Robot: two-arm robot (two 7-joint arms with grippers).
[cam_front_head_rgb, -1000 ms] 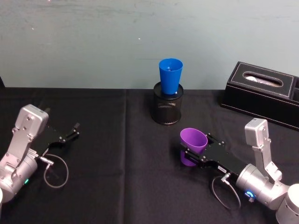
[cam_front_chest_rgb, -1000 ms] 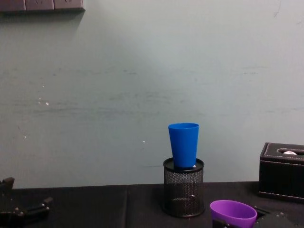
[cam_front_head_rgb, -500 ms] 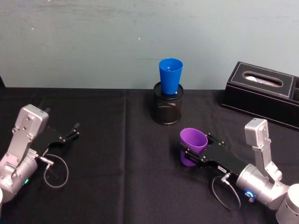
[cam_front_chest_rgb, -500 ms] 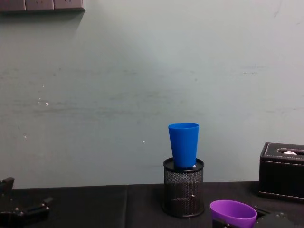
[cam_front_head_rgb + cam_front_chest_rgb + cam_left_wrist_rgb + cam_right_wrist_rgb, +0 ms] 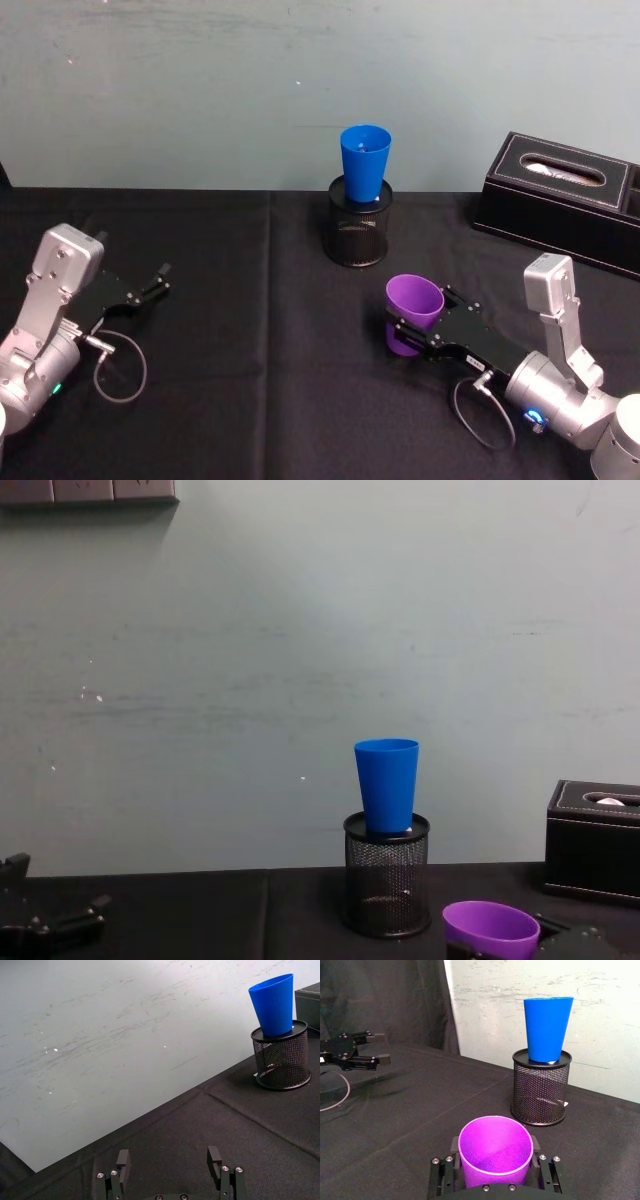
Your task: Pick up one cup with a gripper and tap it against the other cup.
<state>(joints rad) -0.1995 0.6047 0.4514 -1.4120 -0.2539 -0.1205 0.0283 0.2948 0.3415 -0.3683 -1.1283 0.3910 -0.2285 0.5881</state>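
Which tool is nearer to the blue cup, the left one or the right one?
Right. The right tool, closed around the purple cup, sits just in front of the blue cup; the left tool rests open far across the table.

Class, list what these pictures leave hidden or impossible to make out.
1. Underside of the tall blue plastic tumbler: resting on top of the black wire-mesh pen holder, head view.
2. Lower part of the purple plastic tumbler: cut off by the bottom edge, chest view.
3. Right tool pads: hidden behind it, right wrist view.
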